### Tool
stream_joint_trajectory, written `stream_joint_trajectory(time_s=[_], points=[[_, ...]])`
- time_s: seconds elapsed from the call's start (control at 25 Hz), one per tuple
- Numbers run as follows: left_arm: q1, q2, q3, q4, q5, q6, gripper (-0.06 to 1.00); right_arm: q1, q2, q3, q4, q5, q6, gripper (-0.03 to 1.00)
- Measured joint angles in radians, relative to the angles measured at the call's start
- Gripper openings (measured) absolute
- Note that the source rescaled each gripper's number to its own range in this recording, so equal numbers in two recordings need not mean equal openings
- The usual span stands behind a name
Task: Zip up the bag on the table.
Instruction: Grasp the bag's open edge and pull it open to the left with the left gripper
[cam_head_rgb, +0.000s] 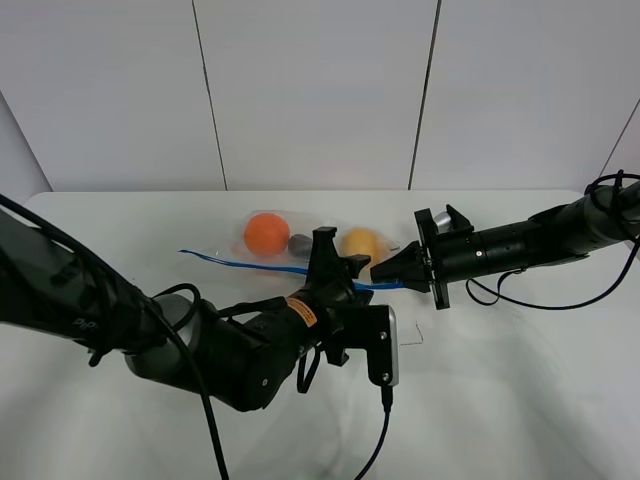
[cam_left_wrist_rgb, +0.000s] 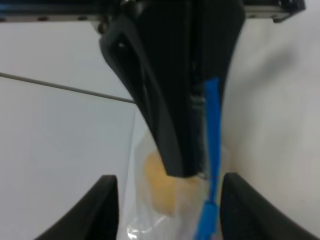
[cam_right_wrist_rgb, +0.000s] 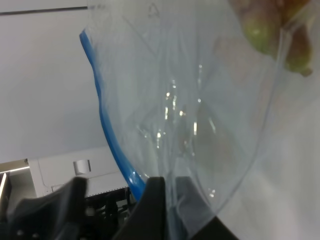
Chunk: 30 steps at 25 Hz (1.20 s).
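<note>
A pale panelled wall (cam_head_rgb: 310, 90) spans 10 to 2 o'clock, with thin dark seams (cam_head_rgb: 208, 95). The white table (cam_head_rgb: 500, 400) lies evenly lit.

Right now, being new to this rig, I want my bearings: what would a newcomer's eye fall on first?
First, the clear crinkly plastic zip bag at the middle of the white matte table, with a round orange toy fruit and a yellow one showing through it. The black right gripper pinches the end of its blue zipper strip, while the black left gripper straddles that strip close by, jaws apart.
</note>
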Motion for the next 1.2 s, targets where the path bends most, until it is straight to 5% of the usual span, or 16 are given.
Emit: stream_joint_trajectory(time_s=[0.36,1.2], points=[[0.000,0.000,0.026,0.001,0.000,0.000,0.38,0.000,0.000,0.000,0.000,0.000,0.000,0.00],[0.000,0.000,-0.010,0.002,0.045,0.000,0.36,0.000,0.000,0.000,0.008,0.000,0.000,0.00]])
